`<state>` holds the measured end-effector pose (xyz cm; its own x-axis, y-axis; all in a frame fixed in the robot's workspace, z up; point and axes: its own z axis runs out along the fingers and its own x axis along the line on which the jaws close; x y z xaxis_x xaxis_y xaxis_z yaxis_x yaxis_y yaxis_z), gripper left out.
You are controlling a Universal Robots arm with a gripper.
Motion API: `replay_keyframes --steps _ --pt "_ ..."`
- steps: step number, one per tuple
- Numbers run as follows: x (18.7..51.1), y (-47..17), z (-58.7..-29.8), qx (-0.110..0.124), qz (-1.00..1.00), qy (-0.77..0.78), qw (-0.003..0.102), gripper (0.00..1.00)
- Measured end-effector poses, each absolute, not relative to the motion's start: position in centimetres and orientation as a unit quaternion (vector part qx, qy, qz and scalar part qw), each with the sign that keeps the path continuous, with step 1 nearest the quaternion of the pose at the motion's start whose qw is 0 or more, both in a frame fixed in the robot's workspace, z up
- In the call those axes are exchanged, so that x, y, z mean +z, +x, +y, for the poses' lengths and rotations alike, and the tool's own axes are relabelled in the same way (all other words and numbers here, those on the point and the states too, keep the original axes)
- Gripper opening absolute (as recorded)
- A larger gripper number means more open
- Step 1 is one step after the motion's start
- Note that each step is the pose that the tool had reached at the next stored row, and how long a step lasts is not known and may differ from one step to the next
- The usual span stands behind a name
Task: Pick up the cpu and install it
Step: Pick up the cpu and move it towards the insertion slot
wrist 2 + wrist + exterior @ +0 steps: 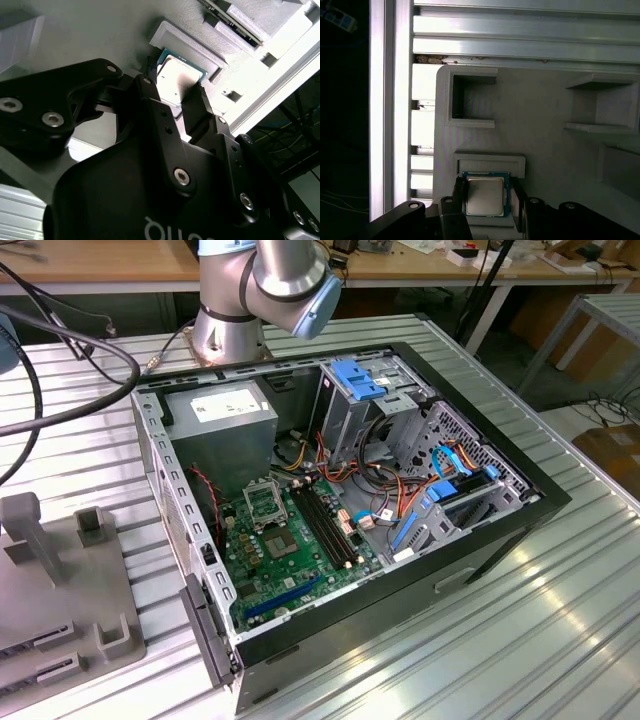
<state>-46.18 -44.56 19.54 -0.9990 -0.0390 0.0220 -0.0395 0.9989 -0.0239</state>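
Note:
The cpu (pixel 485 196), a silver square with a green-blue rim, lies flat in a shallow seat of a grey holder block (pixel 545 150). In both wrist views my gripper (pixel 487 185) is down over it, its two black fingers (pixel 459 187) straddling the chip closely on opposite edges, part shut. The second wrist view shows the cpu (pixel 181 75) between the gripper (pixel 174 82) fingers as well, still resting in the holder (pixel 185 45). In the exterior view the open computer case (pixel 540 502) lies on its side, its green motherboard (pixel 290 550) carrying a bare metal-framed socket (pixel 262 505).
The grey holder block (pixel 70 590) sits at the exterior view's left on the ribbed aluminium table (pixel 520 640). The arm's base (pixel 230 325) stands behind the case. Inside the case are a power supply (pixel 225 415), drive cages (pixel 365 390) and loose cables (pixel 400 495).

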Motion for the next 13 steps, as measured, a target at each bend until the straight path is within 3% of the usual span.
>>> replay_keyframes --steps 1,2,13 --pt "19.53 -46.18 -44.56 0.012 -1.0 0.02 0.011 0.48" --pt "19.48 -46.17 -44.56 0.012 -1.0 0.02 0.011 0.55" --pt "19.37 -46.41 -44.57 0.012 -0.999 0.029 0.008 0.55"
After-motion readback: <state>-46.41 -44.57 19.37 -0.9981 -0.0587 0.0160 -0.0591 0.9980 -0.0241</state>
